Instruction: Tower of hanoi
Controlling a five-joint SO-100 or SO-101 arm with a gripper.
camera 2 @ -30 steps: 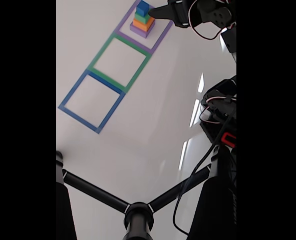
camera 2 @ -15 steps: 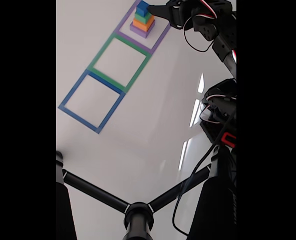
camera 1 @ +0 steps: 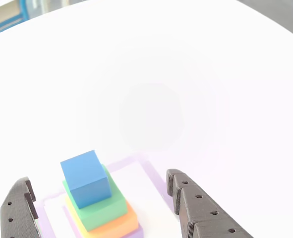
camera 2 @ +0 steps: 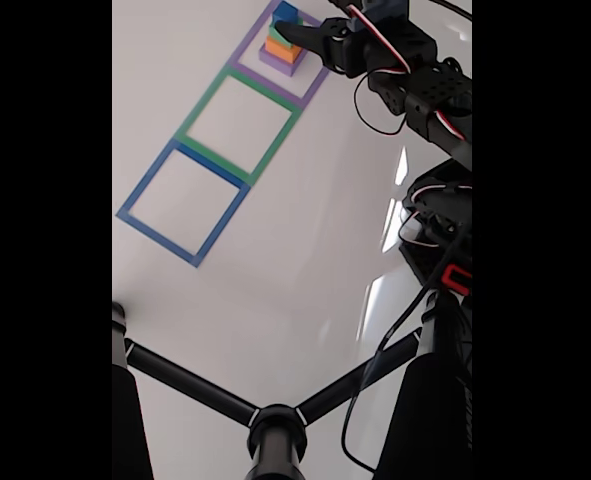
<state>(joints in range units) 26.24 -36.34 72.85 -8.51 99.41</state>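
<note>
In the other view the gripper (camera 1: 101, 208) stands wide open, its two dark fingers (camera 1: 196, 208) either side of the stacked blocks without touching, holding nothing. The blue block (camera 1: 85, 177) tops green (camera 1: 99, 208), orange (camera 1: 121, 225) and purple, inside the purple taped square (camera 2: 310, 85) at the white table's (camera 2: 275, 260) far end

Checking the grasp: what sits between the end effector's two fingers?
In the other view, the blue block atop the stack sits between the open fingers, untouched.
</note>
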